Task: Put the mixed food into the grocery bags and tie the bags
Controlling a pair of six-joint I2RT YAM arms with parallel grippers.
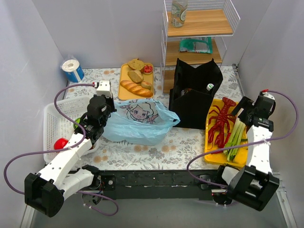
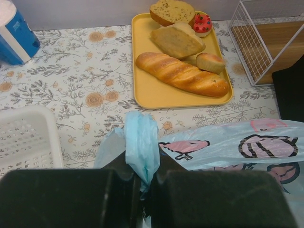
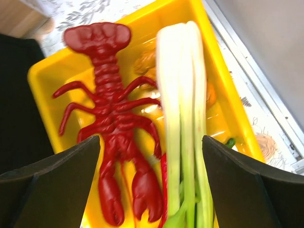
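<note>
The left gripper (image 2: pixel 142 183) is pinched tight on the handle (image 2: pixel 141 147) of the light-blue bag (image 1: pixel 140 124), which lies just left of the black bag (image 1: pixel 194 97). Right of the black bag, the right gripper (image 3: pixel 151 142) hangs wide open, holding nothing, over green stalks (image 3: pixel 183 118) and a red lobster (image 3: pixel 111 118) on the yellow tray (image 3: pixel 42 78).

Pale grey walls (image 1: pixel 109 33) enclose a floral-clothed table (image 1: pixel 185 145); at the back — a wire-and-wood shelf rack (image 1: pixel 199 23).
</note>
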